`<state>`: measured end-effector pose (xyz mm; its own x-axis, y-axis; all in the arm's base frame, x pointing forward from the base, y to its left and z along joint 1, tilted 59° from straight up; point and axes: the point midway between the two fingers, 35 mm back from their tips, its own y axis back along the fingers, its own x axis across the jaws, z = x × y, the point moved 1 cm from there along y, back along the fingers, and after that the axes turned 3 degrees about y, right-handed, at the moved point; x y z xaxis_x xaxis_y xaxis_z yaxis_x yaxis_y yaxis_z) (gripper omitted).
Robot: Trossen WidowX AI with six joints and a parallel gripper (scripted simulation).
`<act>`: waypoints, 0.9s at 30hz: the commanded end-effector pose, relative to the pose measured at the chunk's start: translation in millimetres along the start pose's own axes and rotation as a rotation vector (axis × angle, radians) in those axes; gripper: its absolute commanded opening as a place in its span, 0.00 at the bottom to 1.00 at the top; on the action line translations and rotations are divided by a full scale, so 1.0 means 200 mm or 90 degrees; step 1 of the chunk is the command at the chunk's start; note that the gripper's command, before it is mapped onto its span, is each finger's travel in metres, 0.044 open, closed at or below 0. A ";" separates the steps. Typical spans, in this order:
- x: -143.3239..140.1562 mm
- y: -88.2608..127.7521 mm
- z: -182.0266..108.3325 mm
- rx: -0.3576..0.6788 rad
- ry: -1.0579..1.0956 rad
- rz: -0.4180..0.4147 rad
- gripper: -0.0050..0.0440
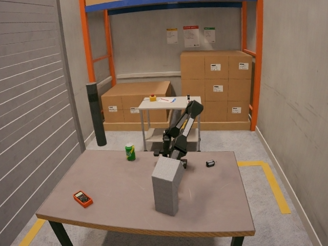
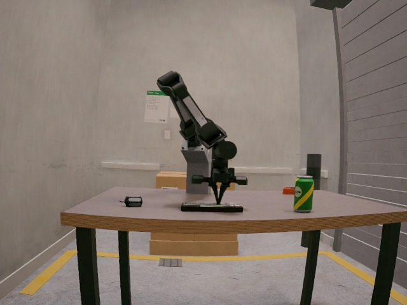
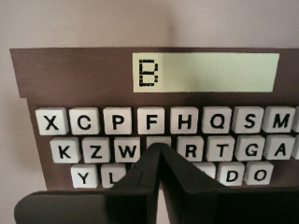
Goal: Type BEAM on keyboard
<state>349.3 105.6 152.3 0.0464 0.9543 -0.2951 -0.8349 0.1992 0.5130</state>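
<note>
A flat brown keyboard (image 3: 79, 79) (image 2: 197, 208) with white letter keys lies on the table. Its pale green display (image 3: 220, 72) reads "B". My gripper (image 3: 158, 149) (image 2: 218, 201) is shut, empty, and points straight down. Its tip rests on a key in the middle row between the W key (image 3: 127, 150) and the R key (image 3: 190, 150); that key's letter is hidden by the fingers. The A key (image 3: 280, 148) is toward the right of that row, the M key (image 3: 279, 120) is at the top right. In the top view the grey block hides the keyboard and the gripper tip.
A tall grey block (image 1: 166, 185) stands mid-table. A green can (image 1: 129, 151) (image 2: 303, 197), an orange multimeter (image 1: 82, 198) and a small black device (image 1: 209, 163) (image 2: 132, 201) lie on the table (image 1: 119, 185). A white side table (image 1: 169, 103) and cardboard boxes (image 1: 216, 84) stand behind.
</note>
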 end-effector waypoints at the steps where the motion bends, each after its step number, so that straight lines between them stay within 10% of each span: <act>1: 0.00 -0.01 0.02 -0.004 -0.001 0.000 0.00; 27: -0.01 0.19 0.03 -0.012 -0.011 0.001 0.00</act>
<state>326.1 112.5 170.6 0.0464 0.9563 -0.2887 -0.8416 0.1931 0.5044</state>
